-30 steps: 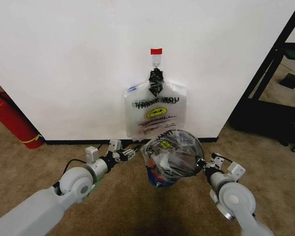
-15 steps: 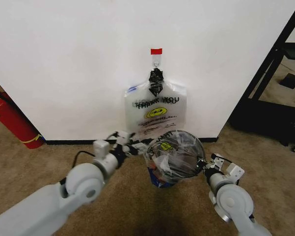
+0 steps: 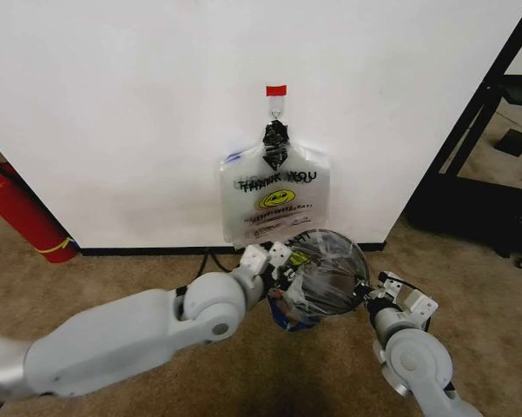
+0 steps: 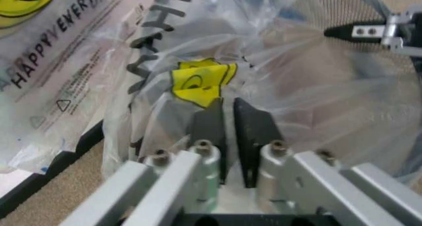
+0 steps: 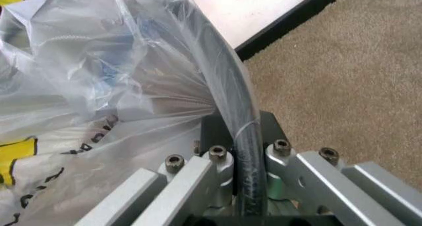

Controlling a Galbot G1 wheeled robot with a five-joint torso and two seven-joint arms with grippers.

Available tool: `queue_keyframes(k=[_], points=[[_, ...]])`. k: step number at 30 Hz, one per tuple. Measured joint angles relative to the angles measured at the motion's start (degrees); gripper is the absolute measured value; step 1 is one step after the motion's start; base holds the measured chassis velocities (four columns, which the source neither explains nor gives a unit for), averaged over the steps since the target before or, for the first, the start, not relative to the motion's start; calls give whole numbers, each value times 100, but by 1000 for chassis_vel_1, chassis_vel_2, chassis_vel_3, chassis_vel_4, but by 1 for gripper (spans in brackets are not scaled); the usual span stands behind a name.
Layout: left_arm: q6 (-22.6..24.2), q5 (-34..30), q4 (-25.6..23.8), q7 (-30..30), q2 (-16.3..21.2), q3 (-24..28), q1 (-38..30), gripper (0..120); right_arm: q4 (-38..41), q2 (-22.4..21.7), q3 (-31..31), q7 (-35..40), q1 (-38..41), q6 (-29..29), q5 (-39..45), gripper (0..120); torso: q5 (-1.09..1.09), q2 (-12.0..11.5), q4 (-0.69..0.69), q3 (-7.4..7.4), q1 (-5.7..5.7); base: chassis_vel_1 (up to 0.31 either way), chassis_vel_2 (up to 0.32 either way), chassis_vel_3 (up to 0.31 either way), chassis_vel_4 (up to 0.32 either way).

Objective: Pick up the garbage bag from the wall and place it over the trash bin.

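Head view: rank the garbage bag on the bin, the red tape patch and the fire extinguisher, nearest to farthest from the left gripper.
1. Garbage bag, at the left gripper, draped over the trash bin.
2. Red tape patch, up the wall.
3. Fire extinguisher, far on the robot's left.

Garbage bag [image 3: 317, 282]: thin glossy clear plastic, crinkly; trash bin [image 5: 228, 100] rim: smooth black metal.

Red fire extinguisher [image 3: 17, 217] left; black shelf frame [image 3: 486, 113] right.
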Motion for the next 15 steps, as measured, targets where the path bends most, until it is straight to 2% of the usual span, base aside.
queue_keyframes(k=[6,13,15], points=[[74,-132,202,-135,-286,289,-294,0,-8,-29,4,-5,3,1,-3,0,0,0,0,0,0,0,0,0,0],[233,-584,647,-527,-1007,660,-761,0,-9,-13,-21,-16,-16,4,-100,0,1,0,-3,0,0,0,0,0,0],[269,-642,772,-605,-1111,728,-814,0,-6,-13,-28,-22,-25,8,-133,0,1,0,-3,0,0,0,0,0,0]])
